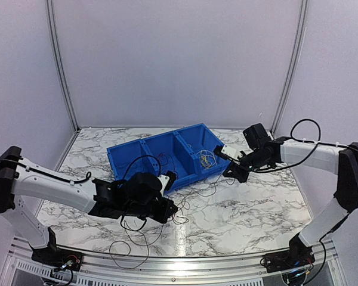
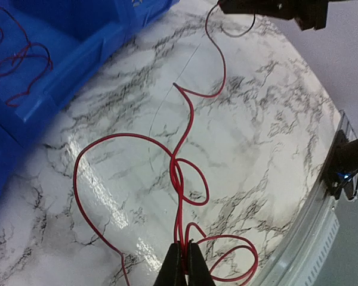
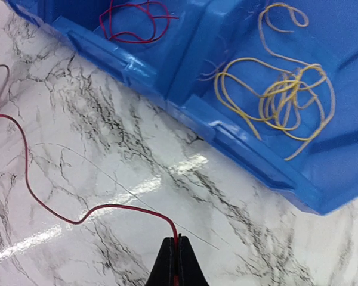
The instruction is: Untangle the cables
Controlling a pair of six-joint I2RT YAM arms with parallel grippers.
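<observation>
At the near edge of the table (image 2: 256, 131), in front of the left arm, some thin dark loops (image 1: 130, 250) lie loose; I cannot tell whether they are one of the cables or wiring of the arm. A little farther, the left fingers (image 2: 174, 265) are pressed together with no gap, and they pinch the red cable (image 2: 179, 179) low over the table. From this grip the cable rises, makes one big open loop to the left and a smaller one to the right, and crosses itself in a tight twist just beyond the fingertips. Then it runs far and to the right, where the right fingers (image 3: 167, 265) are just starting to open around it, close to its end. Between the two grips the cable lies on the marble in soft curves and is not stretched. I judge it to be very light, limp and a little springy, so it will keep its curls and can slip out of a weak pinch. A good place to hold seems to be a straight part beside the twist, and a slow pull should avoid tightening it into a knot. Farthest is the blue bin (image 3: 227, 128), with a yellow bundle (image 3: 286, 98) in its right compartment and a red bundle (image 3: 134, 24) in the middle one.
</observation>
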